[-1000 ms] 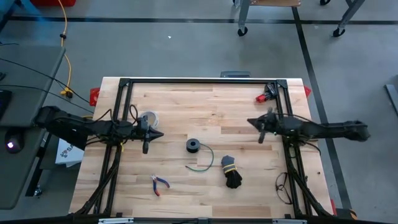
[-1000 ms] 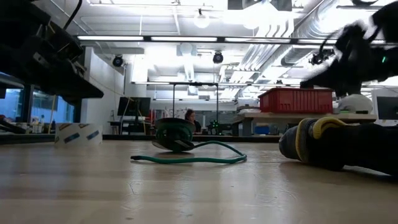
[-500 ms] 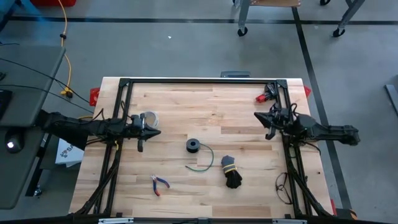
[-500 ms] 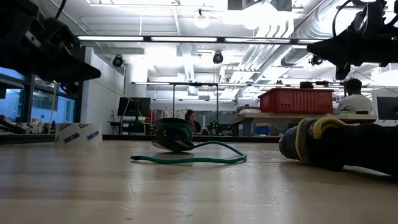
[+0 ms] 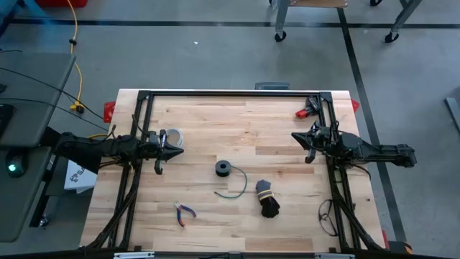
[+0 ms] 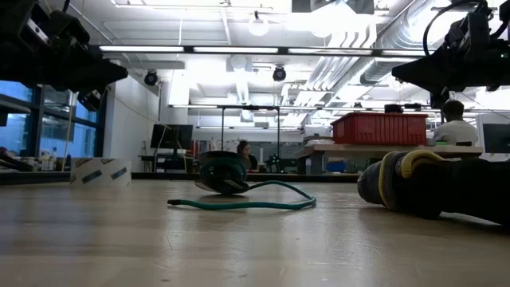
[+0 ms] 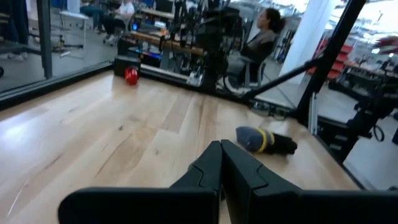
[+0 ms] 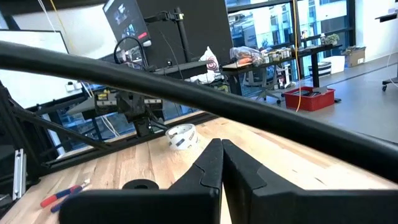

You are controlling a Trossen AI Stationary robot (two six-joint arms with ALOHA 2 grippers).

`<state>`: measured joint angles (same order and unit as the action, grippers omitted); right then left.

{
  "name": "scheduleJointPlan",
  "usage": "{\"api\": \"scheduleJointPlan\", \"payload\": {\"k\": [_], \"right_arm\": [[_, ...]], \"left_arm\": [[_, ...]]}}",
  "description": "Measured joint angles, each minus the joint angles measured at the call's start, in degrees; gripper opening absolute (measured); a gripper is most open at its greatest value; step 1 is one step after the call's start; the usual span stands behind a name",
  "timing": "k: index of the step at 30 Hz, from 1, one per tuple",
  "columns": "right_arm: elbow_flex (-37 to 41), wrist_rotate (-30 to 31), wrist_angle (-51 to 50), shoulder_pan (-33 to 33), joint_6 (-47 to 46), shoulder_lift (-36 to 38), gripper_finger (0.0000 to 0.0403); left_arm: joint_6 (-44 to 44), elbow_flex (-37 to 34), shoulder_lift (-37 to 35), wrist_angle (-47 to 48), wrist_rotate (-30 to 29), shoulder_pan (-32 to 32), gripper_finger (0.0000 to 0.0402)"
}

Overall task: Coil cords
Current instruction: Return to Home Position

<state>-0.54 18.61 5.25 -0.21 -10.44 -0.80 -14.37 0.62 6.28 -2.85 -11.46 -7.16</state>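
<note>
The dark-green cord (image 5: 223, 169) lies mid-table as a small round coil resting flat on the wood. Its thin green tail (image 5: 234, 187) curves toward the near edge; in the low view the coil (image 6: 223, 174) and tail (image 6: 239, 203) also lie on the wood. My left gripper (image 5: 176, 150) is shut and empty, above the table to the coil's left. My right gripper (image 5: 293, 137) is shut and empty, above the table's right side. Both wrist views show the fingers closed together: the left gripper (image 7: 221, 146) and the right gripper (image 8: 222, 144).
A black cord bundle with a yellow tie (image 5: 267, 199) lies near-right of the coil. A pale grey-white ring (image 5: 171, 137) sits beside the left gripper. Red-handled pliers (image 5: 183, 212) lie near the front left. A red object (image 5: 307, 111) sits at the far right. A black frame (image 5: 230, 93) borders the table.
My left gripper has drawn back toward the table's left edge and risen a little. My right gripper has pulled back toward the right edge, risen, and swung slightly toward the far side. Both have stayed shut. The cord has not moved.
</note>
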Motion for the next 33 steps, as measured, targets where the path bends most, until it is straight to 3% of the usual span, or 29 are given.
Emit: {"api": "scheduleJointPlan", "payload": {"k": [33], "right_arm": [[0.0, 0.0, -0.3, 0.0, 0.0, -0.1, 0.0]], "left_arm": [[0.0, 0.0, 0.0, 0.1, 0.0, 0.0, 0.0001]]}}
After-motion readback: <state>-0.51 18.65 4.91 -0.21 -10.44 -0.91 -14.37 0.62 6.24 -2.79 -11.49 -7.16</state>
